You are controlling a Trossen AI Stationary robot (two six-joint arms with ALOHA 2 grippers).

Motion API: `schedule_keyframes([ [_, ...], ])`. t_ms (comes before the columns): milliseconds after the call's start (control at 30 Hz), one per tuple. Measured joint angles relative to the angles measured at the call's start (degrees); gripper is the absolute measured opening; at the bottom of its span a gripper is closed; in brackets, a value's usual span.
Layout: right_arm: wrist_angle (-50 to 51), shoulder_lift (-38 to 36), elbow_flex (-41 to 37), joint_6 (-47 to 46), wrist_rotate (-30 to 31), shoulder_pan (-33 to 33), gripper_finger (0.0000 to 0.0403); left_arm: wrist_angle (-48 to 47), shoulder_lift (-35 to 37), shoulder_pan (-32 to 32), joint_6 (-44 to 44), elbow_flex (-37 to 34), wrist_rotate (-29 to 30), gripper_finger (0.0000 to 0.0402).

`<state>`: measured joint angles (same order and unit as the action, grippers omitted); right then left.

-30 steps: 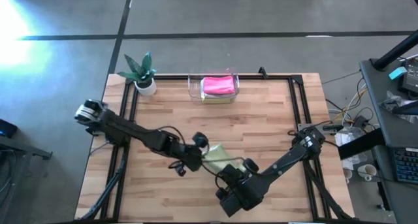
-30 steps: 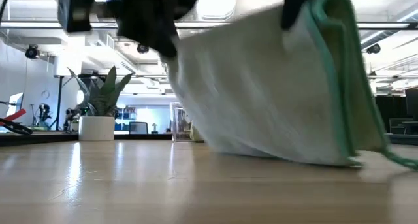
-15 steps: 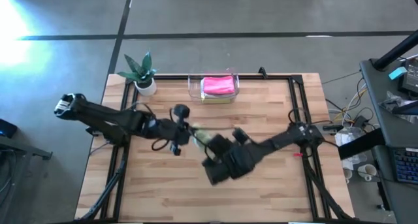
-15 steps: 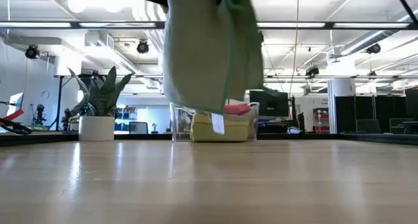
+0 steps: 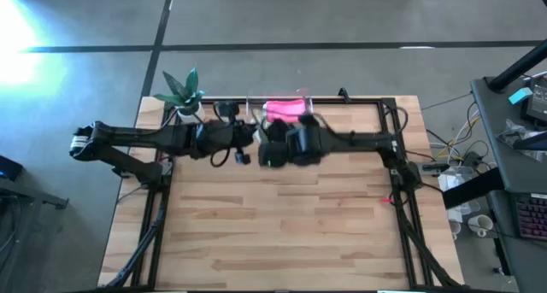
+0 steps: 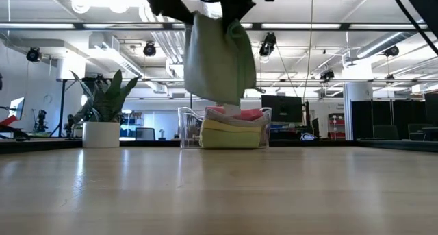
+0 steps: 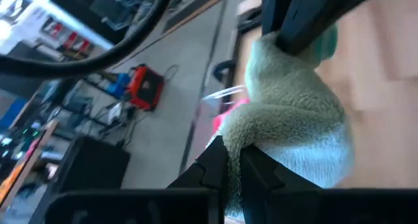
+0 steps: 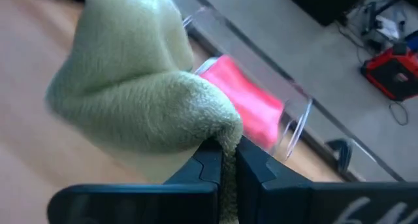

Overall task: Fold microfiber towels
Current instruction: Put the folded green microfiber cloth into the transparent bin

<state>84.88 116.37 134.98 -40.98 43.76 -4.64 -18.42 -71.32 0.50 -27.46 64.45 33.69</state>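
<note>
Both end effectors, left (image 7: 232, 165) and right (image 8: 225, 160), pinch a folded sage green microfiber towel (image 6: 217, 60), hanging lengthwise downward directly above the clear plastic bin (image 6: 186, 125) holding pink (image 6: 248, 114) and yellow towels (image 6: 229, 133).

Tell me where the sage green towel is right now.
The sage green towel hangs in the air, pinched between the left gripper and the right gripper. In the low view it hangs directly above the clear bin with the pink towel on top.
</note>
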Motion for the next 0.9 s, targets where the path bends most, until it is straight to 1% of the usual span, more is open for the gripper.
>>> schedule_keyframes([
  [100,-4.26,-0.47,0.00,6.62,-0.03,3.48,0.0009,2.89,-0.16,2.97,-0.63,0.00,0.47,0.0008],
  [300,-13.06,-1.10,0.02,19.58,-0.26,10.31,0.0009,14.64,-1.85,9.27,-3.39,0.02,0.79,0.0008],
  [433,-17.51,-1.15,0.00,26.08,-0.27,14.52,0.0009,16.30,-4.31,13.75,-3.42,0.46,-0.35,0.0008],
  [600,-20.70,-1.17,0.01,33.88,-0.44,19.81,0.0009,19.20,-8.06,18.20,-3.51,0.48,-1.86,0.0008],
  [733,-24.26,-1.17,0.00,40.20,-0.75,24.24,0.0009,24.15,-11.55,20.85,-4.25,0.50,-4.11,0.0008],
  [833,-26.88,-1.17,-0.07,43.71,-5.16,27.86,0.0009,27.66,-14.39,22.22,-6.97,0.50,-6.21,0.0008],
  [900,-28.42,-1.14,-0.15,45.25,-8.27,30.25,0.0009,29.78,-16.33,23.01,-8.77,0.55,-6.44,0.0008],
])
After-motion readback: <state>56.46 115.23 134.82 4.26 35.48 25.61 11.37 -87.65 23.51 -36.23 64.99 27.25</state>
